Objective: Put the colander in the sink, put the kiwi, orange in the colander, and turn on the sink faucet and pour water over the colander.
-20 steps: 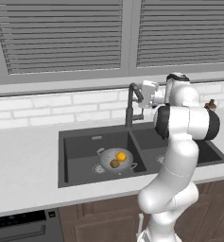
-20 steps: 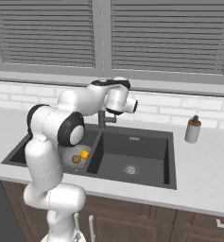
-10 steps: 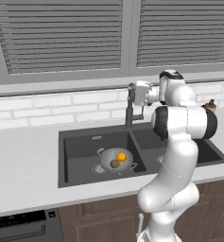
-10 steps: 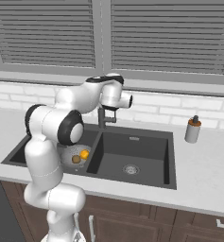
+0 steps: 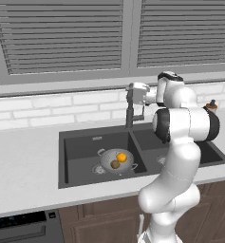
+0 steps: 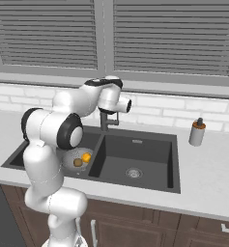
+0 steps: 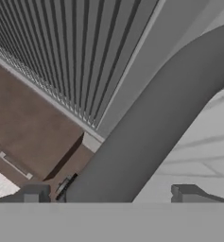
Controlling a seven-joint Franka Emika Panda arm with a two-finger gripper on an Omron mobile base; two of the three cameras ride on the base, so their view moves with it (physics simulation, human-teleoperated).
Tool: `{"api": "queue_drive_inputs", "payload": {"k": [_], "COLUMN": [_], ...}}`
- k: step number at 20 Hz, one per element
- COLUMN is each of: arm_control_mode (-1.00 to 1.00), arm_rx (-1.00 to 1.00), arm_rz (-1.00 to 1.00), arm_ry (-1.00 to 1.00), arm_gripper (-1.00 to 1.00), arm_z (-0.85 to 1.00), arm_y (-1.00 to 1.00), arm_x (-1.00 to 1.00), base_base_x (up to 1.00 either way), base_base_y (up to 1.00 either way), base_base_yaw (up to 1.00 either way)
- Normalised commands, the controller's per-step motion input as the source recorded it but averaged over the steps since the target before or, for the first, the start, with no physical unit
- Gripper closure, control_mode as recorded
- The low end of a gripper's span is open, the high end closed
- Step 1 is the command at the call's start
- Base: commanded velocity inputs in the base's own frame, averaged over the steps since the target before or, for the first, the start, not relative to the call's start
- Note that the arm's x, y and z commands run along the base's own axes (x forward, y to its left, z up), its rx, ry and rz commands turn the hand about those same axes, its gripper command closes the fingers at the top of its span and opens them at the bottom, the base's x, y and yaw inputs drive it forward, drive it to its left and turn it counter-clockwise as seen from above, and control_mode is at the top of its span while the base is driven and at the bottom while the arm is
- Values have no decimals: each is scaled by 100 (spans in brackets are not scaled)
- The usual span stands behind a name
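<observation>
Pale grey countertop (image 5: 23, 161) runs under a wide window with closed grey blinds (image 5: 61, 35) and a strip of white brick backsplash (image 5: 47, 111). Set into the counter is the dark grey double-basin sink (image 5: 80, 142). In its left basin sits the colander (image 5: 117, 161), upright, with the orange (image 5: 121, 157) and the kiwi (image 5: 115, 164) lying inside it, the two fruits just beside each other. From the right base view the same pair shows in the colander (image 6: 73, 160), partly hidden behind the arm: orange (image 6: 86, 157) and kiwi (image 6: 78, 162).

At the back of the sink, on the divider between the basins, stands the sink faucet (image 5: 130, 114). The gripper (image 5: 131, 91) is up at the top of the faucet, well above the colander and fruit. In the hand view the thick grey tube of the faucet (image 7: 151, 127) crosses diagonally and passes down between the two fingertips (image 7: 35, 193), which stand wide apart on either side of it; whether they touch it I cannot tell. The jaws are spread, holding nothing.

On the counter to the right of the sink stands a pale soap bottle (image 6: 197, 131) with a dark pump top.
</observation>
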Motion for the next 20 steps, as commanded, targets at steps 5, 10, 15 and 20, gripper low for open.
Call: {"api": "queue_drive_inputs", "payload": {"k": [5, 10, 15, 20], "arm_control_mode": [-100, -100, -100, -100], "arm_rx": [-2, -1, 0, 11], "arm_rz": [-22, -24, -13, -9], "arm_ry": [-12, 0, 28, 23], "arm_gripper": [-100, -100, -100, -100], "arm_z": [0, 2, 17, 39], "arm_y": [50, 37, -9, -2], "arm_x": [11, 7, 0, -1], "base_base_x": [0, 0, 0, 0], "base_base_y": [0, 0, 0, 0], "base_base_yaw": [0, 0, 0, 0]}}
